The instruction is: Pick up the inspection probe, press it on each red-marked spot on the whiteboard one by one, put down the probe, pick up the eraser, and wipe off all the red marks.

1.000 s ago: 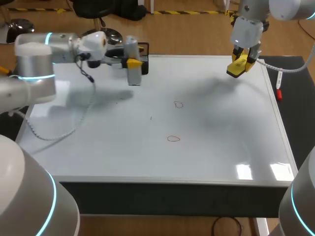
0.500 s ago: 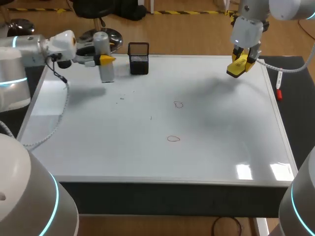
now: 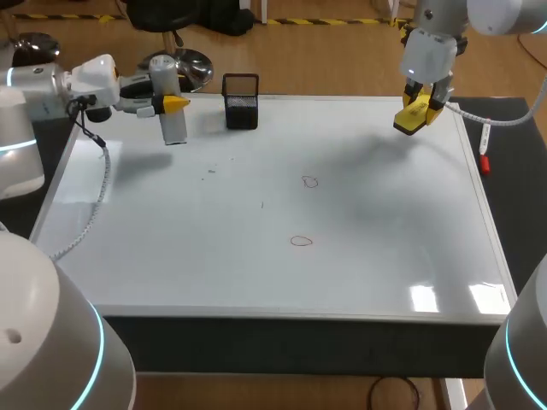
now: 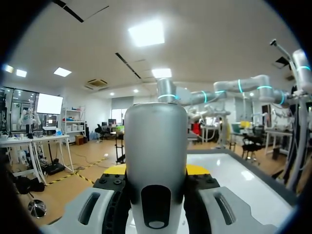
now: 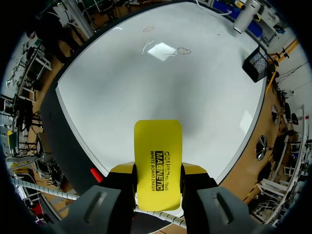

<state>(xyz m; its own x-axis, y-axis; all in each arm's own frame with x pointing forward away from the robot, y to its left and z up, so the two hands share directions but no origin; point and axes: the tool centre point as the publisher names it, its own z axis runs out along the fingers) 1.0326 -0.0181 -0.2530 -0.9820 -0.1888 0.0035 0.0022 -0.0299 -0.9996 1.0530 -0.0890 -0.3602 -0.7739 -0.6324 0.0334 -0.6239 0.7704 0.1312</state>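
Currently, my left jaws grip the probe [image 3: 173,128] [image 4: 156,146], upright at the whiteboard's [image 3: 359,256] far left corner, near the basket [image 3: 241,102]. My right jaws grip the eraser [image 3: 413,115] [image 5: 157,156] above the far right corner. Two red marks [image 3: 309,181] sit mid-board.

Grey probe [image 3: 168,102] upright over whiteboard's [image 3: 376,239] far-left; yellow eraser [image 3: 413,115] aloft far-right; two red marks [image 3: 301,241].

**Right gripper: eraser held over the board**

The right gripper [image 5: 158,169] clamps the yellow eraser [image 5: 157,146] from both sides, above the whiteboard [image 5: 122,92] near its edge. Two red marks [image 5: 147,29] [image 5: 183,50] lie well ahead, apart from each other. A black mesh basket [image 5: 257,60] stands at the far side, with the grey probe [image 5: 242,19] to its left.
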